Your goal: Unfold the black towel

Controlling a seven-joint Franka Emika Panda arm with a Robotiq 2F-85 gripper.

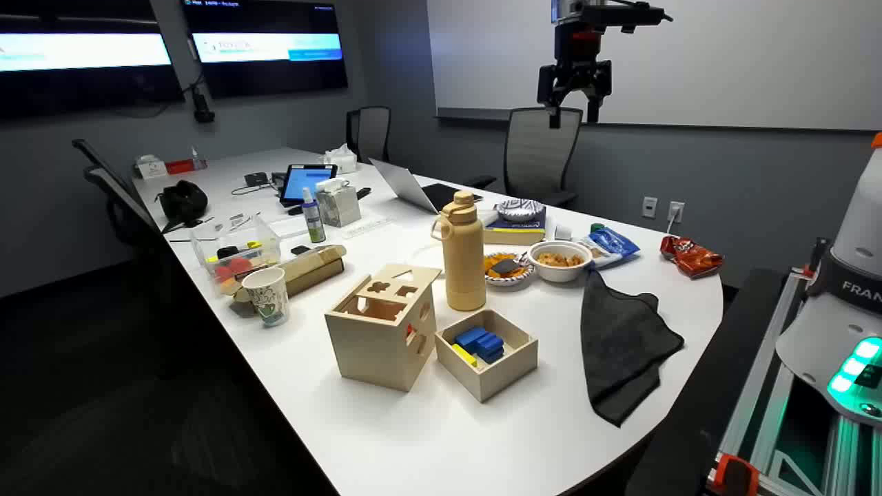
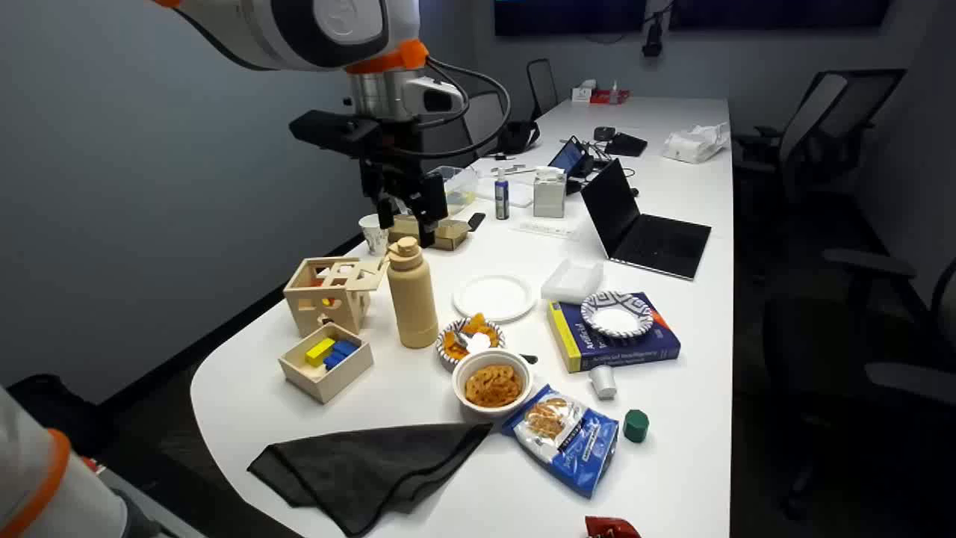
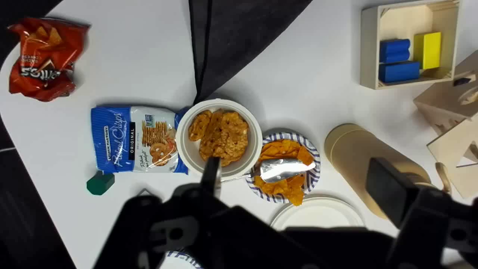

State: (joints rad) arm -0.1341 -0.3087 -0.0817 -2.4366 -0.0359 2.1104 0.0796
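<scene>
The black towel (image 1: 623, 348) lies on the white table near its rounded end, folded over on itself with layered, uneven edges. It also shows in an exterior view (image 2: 366, 467), with one pointed corner beside the white bowl. In the wrist view only a part of the towel (image 3: 242, 37) shows at the top edge; the rest is out of frame. My gripper (image 3: 298, 177) is open and empty, its two fingers wide apart. It hangs high above the table, away from the towel, as both exterior views (image 1: 573, 117) (image 2: 405, 226) show.
A white bowl of pretzel crisps (image 3: 254, 123), a blue snack bag (image 2: 567, 437) and a chip plate (image 3: 313, 149) lie by the towel's corner. A tall tan bottle (image 1: 465, 255), an open wooden box (image 1: 482, 379) with blocks and a wooden shape sorter (image 1: 375, 351) stand nearby.
</scene>
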